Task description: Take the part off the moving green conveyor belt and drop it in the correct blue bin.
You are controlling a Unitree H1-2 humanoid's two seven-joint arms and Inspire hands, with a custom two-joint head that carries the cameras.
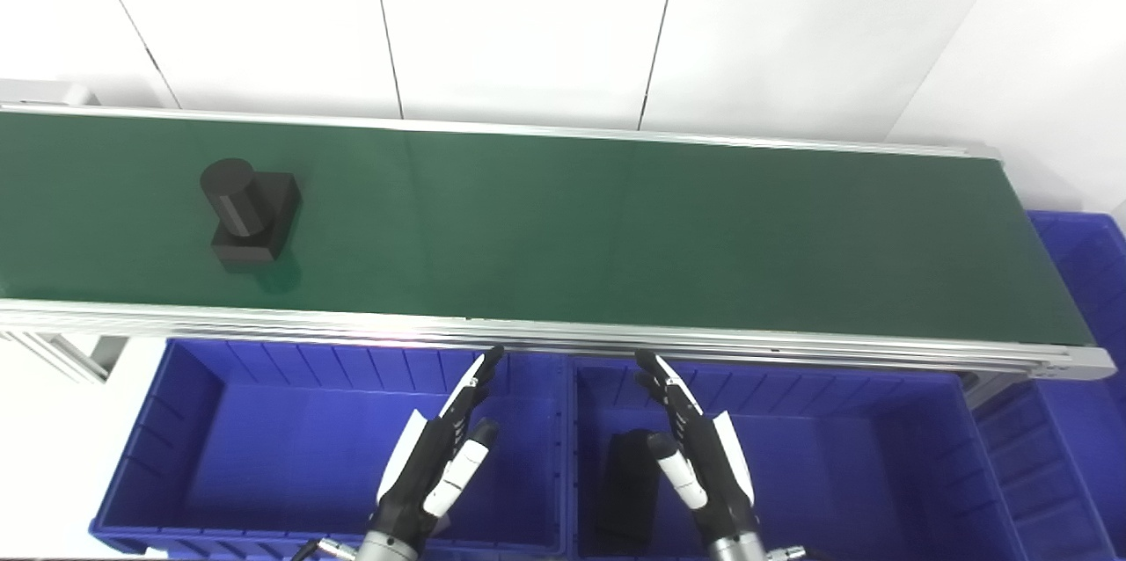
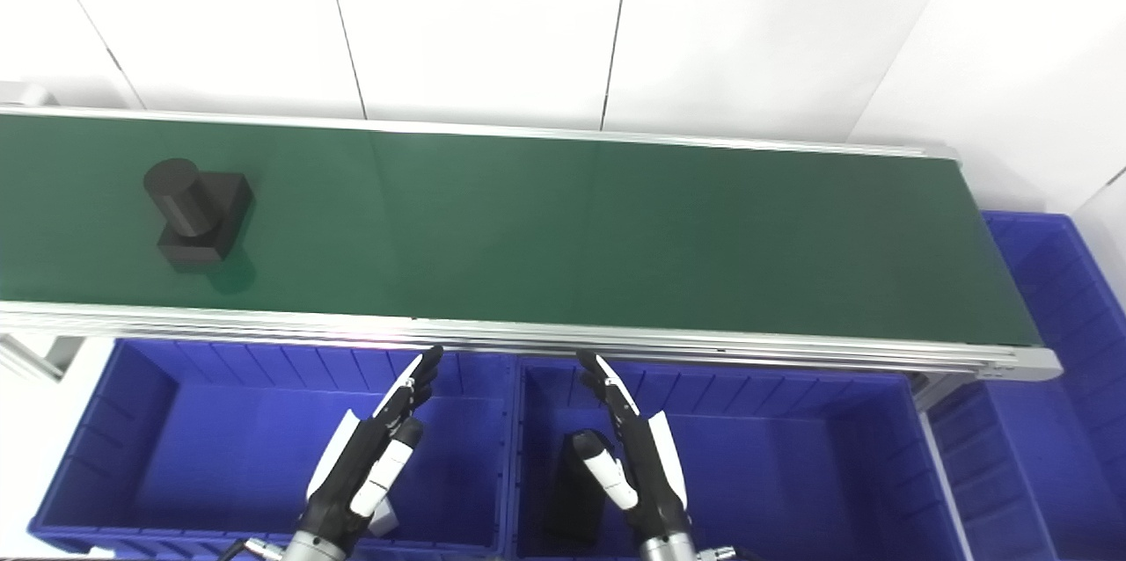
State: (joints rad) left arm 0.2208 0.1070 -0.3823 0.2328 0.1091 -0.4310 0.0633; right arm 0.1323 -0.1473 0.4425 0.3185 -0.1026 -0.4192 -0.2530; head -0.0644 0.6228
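A black part (image 1: 248,214), a square block with a cylinder standing on it, rides on the green conveyor belt (image 1: 563,227) at its left end. Below the belt's near rail, my left hand (image 1: 440,455) hovers open over the left blue bin (image 1: 185,447), fingers stretched toward the belt. My right hand (image 1: 699,451) is open too, above the middle blue bin (image 1: 844,455). Both hands hold nothing and are well right of the part. A dark black part (image 1: 629,477) lies in the middle bin, partly hidden by my right hand.
A third blue bin (image 1: 1082,280) stands past the belt's right end. An aluminium rail (image 1: 563,334) edges the belt's near side. White wall panels rise behind the belt. A frame leg (image 1: 62,352) shows at lower left.
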